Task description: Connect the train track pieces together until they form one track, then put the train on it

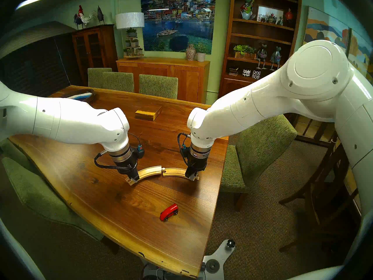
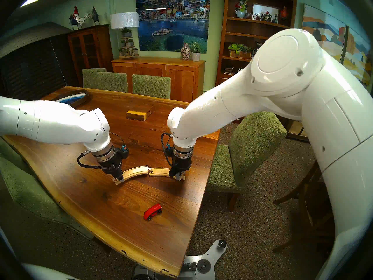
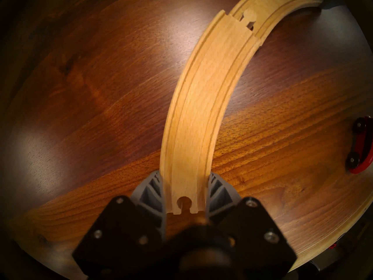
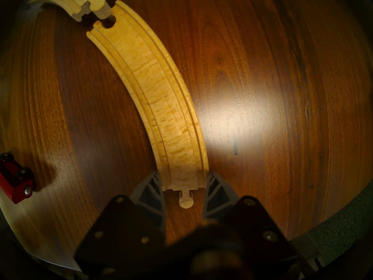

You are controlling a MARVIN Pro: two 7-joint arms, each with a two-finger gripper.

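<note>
Now each gripper clamps one curved track piece's outer end: left gripper [image 3: 186,192], right gripper [image 4: 184,184]. The peg [image 3: 249,15] rides above its socket, misaligned; square it, then press down. The red train [image 1: 169,212] waits nearer the robot than that joint.

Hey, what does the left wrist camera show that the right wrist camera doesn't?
Only the left wrist view shows the left gripper clamping the left track piece at its socket end. Only the right wrist view shows the right gripper closed on the right track piece at its peg end, and a green chair. Both show the unseated joint, peg meeting socket askew, the red train at the edge, and the table.
</note>
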